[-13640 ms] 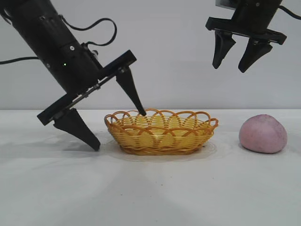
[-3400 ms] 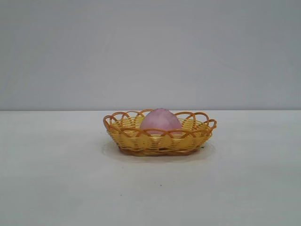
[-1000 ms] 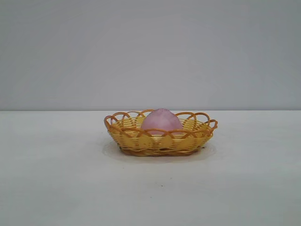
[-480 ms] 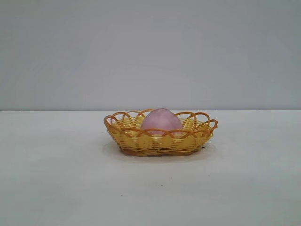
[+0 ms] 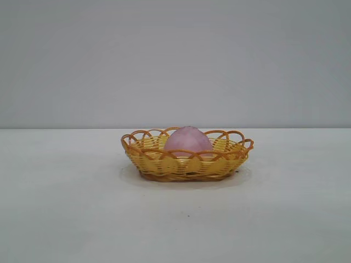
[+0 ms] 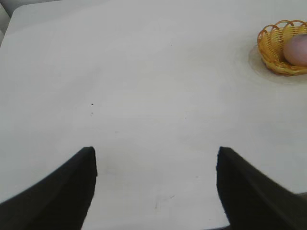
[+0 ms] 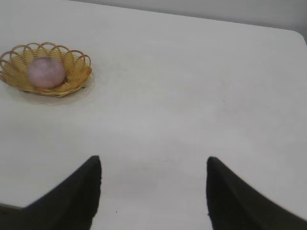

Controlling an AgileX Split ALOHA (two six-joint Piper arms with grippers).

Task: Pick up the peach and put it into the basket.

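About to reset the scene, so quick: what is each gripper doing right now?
Left gripper: jaws open, holding nothing, pulled back from the basket.
Right gripper: jaws open, holding nothing; the peach sits in the basket.

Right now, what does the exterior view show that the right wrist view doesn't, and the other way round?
Only the exterior view shows the grey wall behind the table and the basket side-on; no arm appears there. Only the right wrist view shows the right gripper, open and empty, far back from the basket, and the table's rounded far corner. Both show the peach resting inside the basket on the white table.
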